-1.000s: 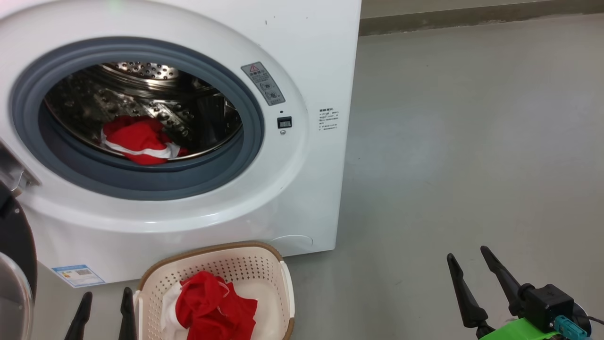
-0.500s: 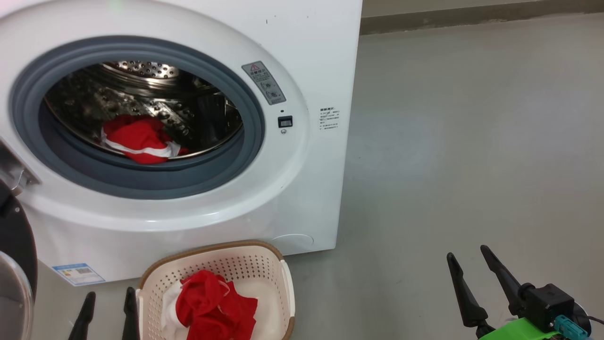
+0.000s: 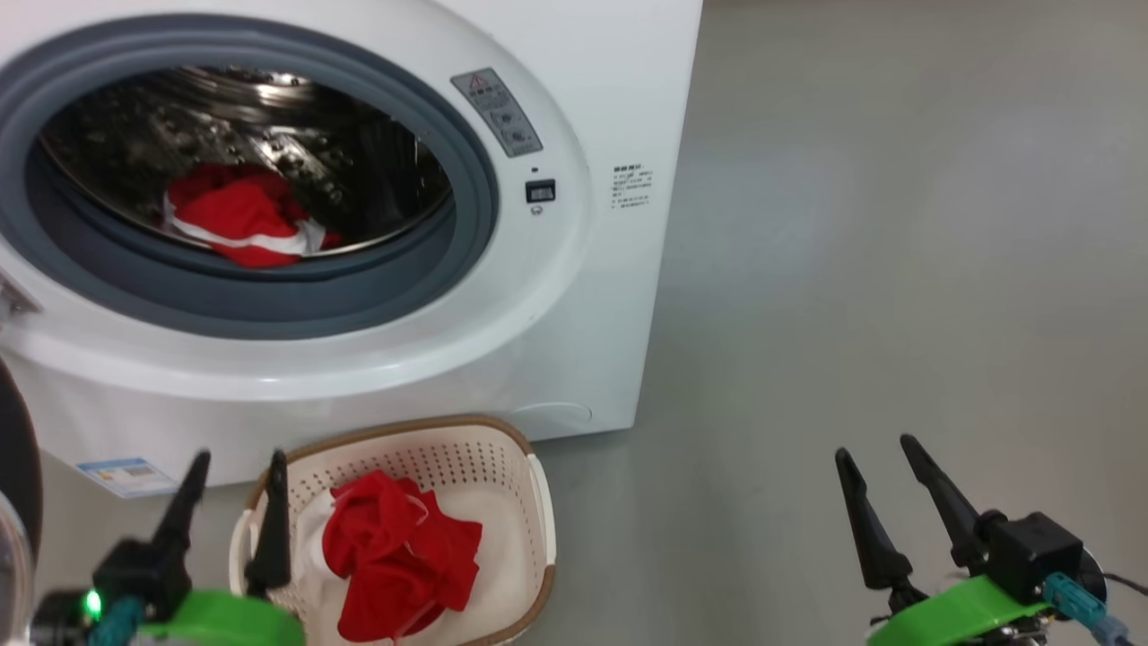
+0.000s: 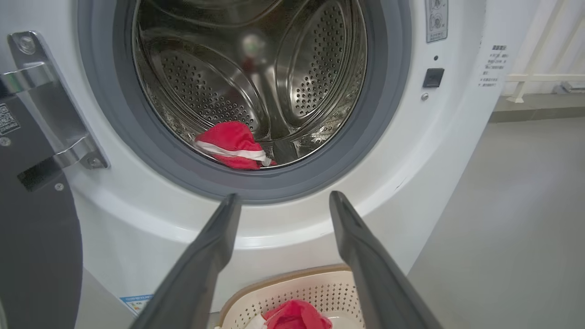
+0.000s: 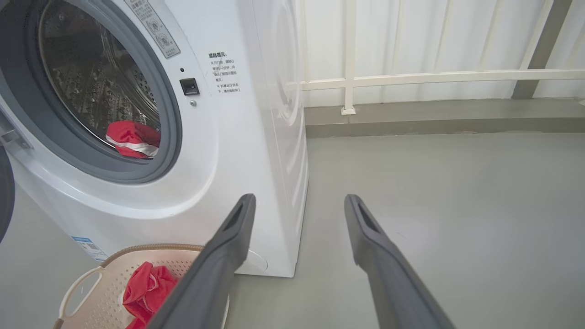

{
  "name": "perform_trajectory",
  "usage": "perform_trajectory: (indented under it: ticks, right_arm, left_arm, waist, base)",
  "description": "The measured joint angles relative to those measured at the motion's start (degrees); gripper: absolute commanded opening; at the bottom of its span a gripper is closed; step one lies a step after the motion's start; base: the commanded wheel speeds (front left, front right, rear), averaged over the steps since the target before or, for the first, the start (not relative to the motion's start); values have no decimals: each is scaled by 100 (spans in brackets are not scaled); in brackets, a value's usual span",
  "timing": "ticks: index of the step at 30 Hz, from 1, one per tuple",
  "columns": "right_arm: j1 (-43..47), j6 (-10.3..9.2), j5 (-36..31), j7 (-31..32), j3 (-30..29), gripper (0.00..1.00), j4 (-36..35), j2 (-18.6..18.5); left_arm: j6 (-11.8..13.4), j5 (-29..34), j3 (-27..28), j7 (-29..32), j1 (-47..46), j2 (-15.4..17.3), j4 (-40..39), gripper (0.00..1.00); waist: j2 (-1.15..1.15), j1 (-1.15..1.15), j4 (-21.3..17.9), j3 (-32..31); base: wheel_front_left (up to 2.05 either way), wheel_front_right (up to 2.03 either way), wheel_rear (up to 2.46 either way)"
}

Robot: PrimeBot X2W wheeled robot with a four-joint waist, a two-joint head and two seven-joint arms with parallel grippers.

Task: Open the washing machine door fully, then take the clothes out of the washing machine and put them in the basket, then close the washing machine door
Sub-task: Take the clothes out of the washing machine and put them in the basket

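Note:
The washing machine (image 3: 583, 296) stands with its washing machine door (image 3: 13, 467) swung open at the far left. In the steel drum lies one piece of the clothes (image 3: 238, 224), red with a white stripe, also seen from the wrists (image 4: 233, 144) (image 5: 132, 137). Another red piece of the clothes (image 3: 395, 556) lies in the basket (image 3: 404, 429) on the floor before the machine. My left gripper (image 3: 239, 462) is open over the basket's left rim, pointing at the drum opening (image 4: 284, 196). Off to the right, over bare floor, my right gripper (image 3: 874, 447) is open and holds nothing (image 5: 300, 197).
The door's metal hinge (image 4: 50, 105) juts from the machine's left front. Grey floor (image 3: 897, 224) stretches to the right of the machine. In the right wrist view a white railing (image 5: 411, 77) and a low kerb run behind it.
The head camera has tilted down, shifting the whole picture upward. My left gripper has come forward beside the basket's left rim. The clothes and basket have not moved.

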Motion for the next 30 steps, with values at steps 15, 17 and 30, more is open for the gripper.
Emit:
perform_trajectory:
  ticks: [15, 17, 30]
  right_arm:
    - [-655, 0, -8, 0, 129, 100, -82, 134]
    - [-733, 0, -8, 0, 133, 100, -93, 137]
    - [-1241, 0, 208, -1, 274, 100, -213, 141]
  left_arm:
    - [-1, 714, -642, 235, -2727, 580, 1782, 100]
    - [1, 771, -714, 272, -3091, 625, 2026, 100]
    - [113, 1260, -1039, 468, -4952, 1090, 3521, 100]
  waist:
    - [0, 0, -191, 913]
    - [0, 0, -223, 1040]
    - [0, 0, -431, 1791]
  base:
    - [0, 0, 0]
    - [0, 0, 0]
    - [0, 0, 0]
